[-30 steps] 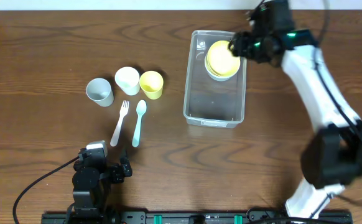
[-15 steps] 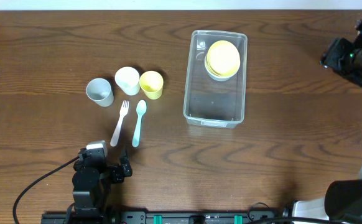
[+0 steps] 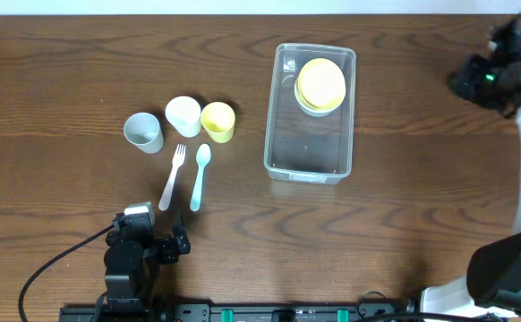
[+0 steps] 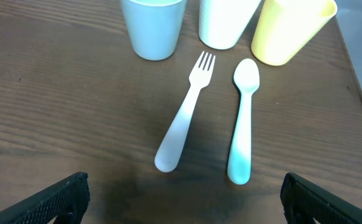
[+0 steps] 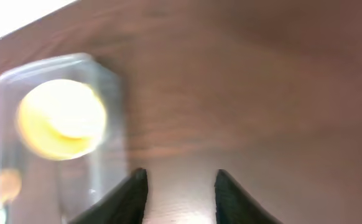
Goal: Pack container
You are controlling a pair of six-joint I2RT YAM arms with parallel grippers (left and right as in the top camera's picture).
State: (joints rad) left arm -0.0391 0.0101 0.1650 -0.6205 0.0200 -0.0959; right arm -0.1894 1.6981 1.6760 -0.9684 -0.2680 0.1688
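Note:
The clear container (image 3: 307, 154) lies right of centre and holds a yellow bowl (image 3: 321, 80) stacked on a white bowl at its far end. It also shows, blurred, in the right wrist view (image 5: 116, 118) with the yellow bowl (image 5: 60, 118) inside. My right gripper (image 3: 466, 82) is open and empty over bare table to the right of the container, its fingers apart in the right wrist view (image 5: 181, 190). My left gripper (image 4: 181, 199) is open and empty near the front edge (image 3: 176, 243), just short of the fork and spoon handles.
A grey-blue cup (image 3: 142, 131), a white cup (image 3: 183, 114) and a yellow cup (image 3: 217, 122) stand in a row left of the container. A white fork (image 3: 172, 176) and a pale blue spoon (image 3: 200, 176) lie in front of them, also in the left wrist view, fork (image 4: 184, 118), spoon (image 4: 243, 121).
My right arm has pulled away from over the container's far end to the table's right side. The yellow bowl stays in the container. The left arm has not moved.

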